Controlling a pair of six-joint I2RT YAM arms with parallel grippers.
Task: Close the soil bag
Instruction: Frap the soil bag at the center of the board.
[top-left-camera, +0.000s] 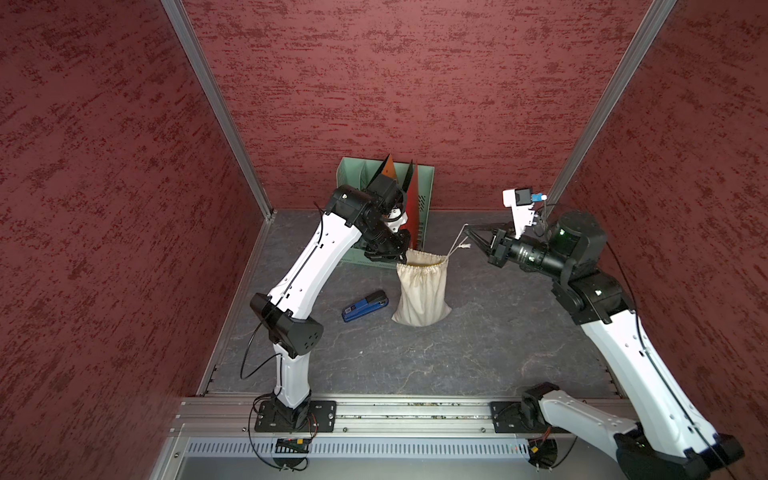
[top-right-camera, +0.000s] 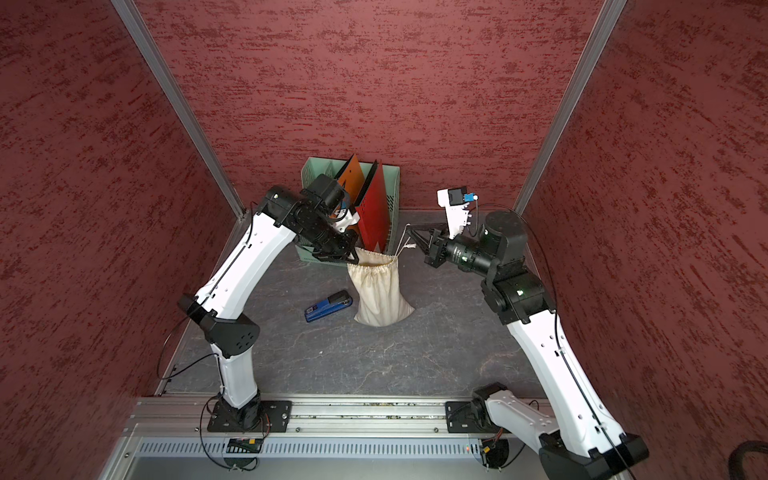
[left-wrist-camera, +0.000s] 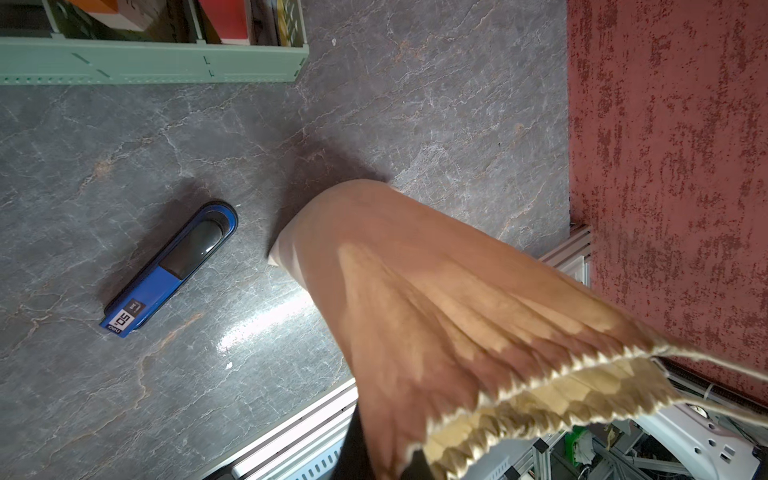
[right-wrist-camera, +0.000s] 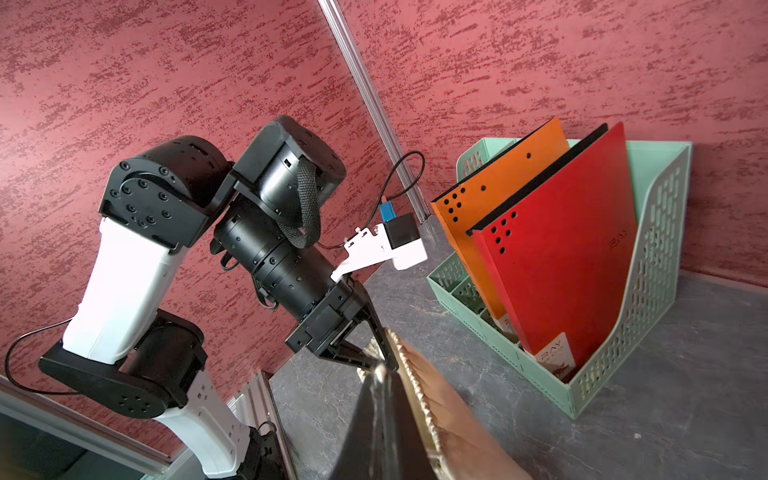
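At soil bag rim | left gripper pinching it | right gripper apparently clamps cord

1. We're looking into a robotics lab test cell, not a home or a shop: red textured wall panels box in three sides, joined by bare aluminium corner posts.
2. Up front, the left arm and the right arm, both white and black, sit bolted through black base plates onto an aluminium rail.
3. We spot a wrist camera on a white bracket, and a slotted metal grille under the rail.
4. On the slate-look tabletop sit office props: a green file rack, an orange folder, a red folder, a blue stapler.
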